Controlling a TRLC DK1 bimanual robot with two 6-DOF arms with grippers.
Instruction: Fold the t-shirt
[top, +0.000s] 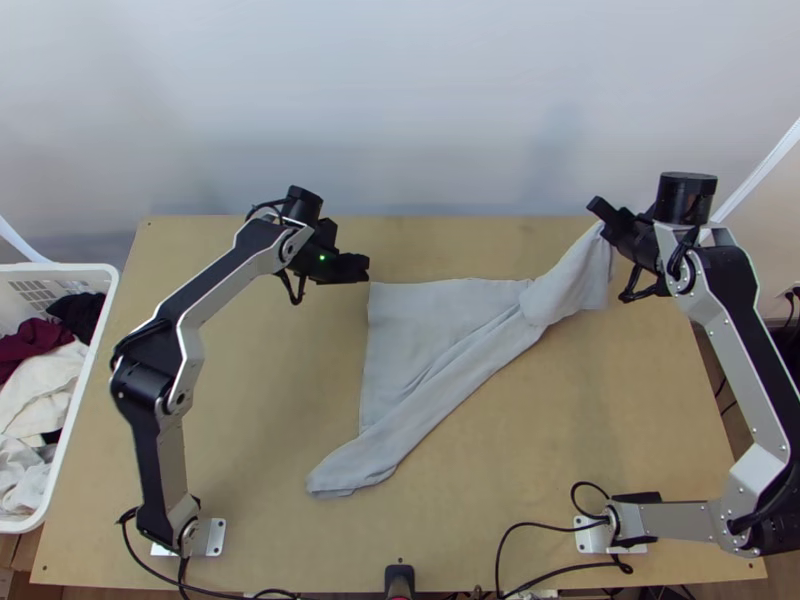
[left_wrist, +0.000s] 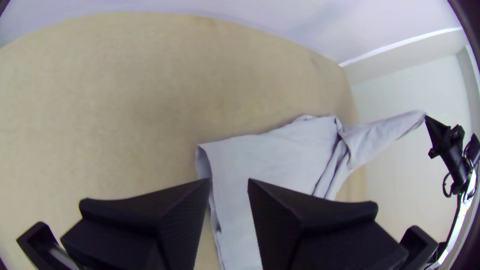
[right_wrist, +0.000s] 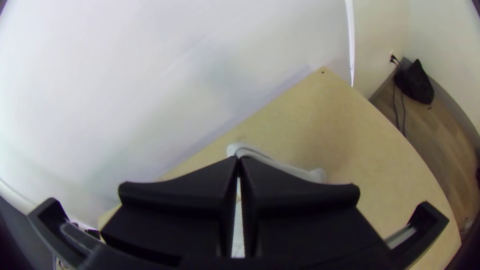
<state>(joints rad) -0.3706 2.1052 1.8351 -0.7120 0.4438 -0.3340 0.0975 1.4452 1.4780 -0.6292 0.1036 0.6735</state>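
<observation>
You are viewing one pale grey shirt (top: 430, 320), lying across the middle of the table (top: 250, 400) — its left part spreading fairly flat, a rumpled strip running diagonally toward the near edge; right gripper (top: 606, 212), clenching the shirt's raised far-right end; left gripper (top: 362, 268), its fingers standing apart, gripping nothing, just beside the far-left corner; white basket (top: 85, 268), holding clothes (top: 40, 385) at the table's left.
</observation>
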